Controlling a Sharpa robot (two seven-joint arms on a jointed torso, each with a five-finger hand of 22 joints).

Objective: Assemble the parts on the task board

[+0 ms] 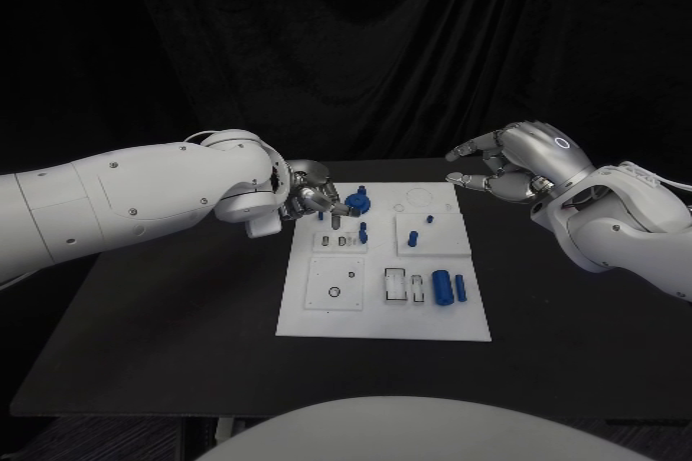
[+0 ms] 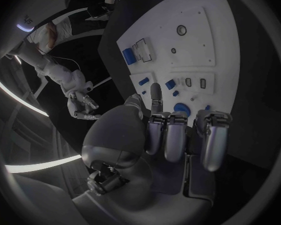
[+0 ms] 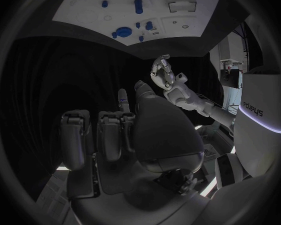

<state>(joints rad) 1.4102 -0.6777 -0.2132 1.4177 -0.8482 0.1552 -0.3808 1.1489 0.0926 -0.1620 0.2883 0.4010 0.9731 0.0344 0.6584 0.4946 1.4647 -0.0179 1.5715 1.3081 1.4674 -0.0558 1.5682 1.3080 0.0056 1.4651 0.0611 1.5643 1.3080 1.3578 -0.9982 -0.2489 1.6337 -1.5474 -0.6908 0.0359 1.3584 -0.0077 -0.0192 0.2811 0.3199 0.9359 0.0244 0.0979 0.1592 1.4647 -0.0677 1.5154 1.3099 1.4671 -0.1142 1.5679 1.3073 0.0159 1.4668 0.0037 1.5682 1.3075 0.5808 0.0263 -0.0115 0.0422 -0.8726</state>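
Observation:
The white task board (image 1: 378,316) lies in the middle of the black table. A round blue part (image 1: 358,198) stands near its far left corner, and it also appears beyond my fingers in the left wrist view (image 2: 181,109). My left hand (image 1: 310,202) hovers at that corner with loosely curled fingers beside the part; the right wrist view shows the part (image 3: 122,32) apart from that hand (image 3: 167,75). Two blue cylinders (image 1: 450,287) lie at the board's near right. My right hand (image 1: 512,163) hangs beyond the far right corner, its fingers spread and holding nothing.
Small blue pegs (image 1: 413,238) stand around the board's middle, beside several empty slots (image 1: 395,284). Bare black table (image 1: 173,321) stretches to both sides of the board. A dark curtain closes off the back.

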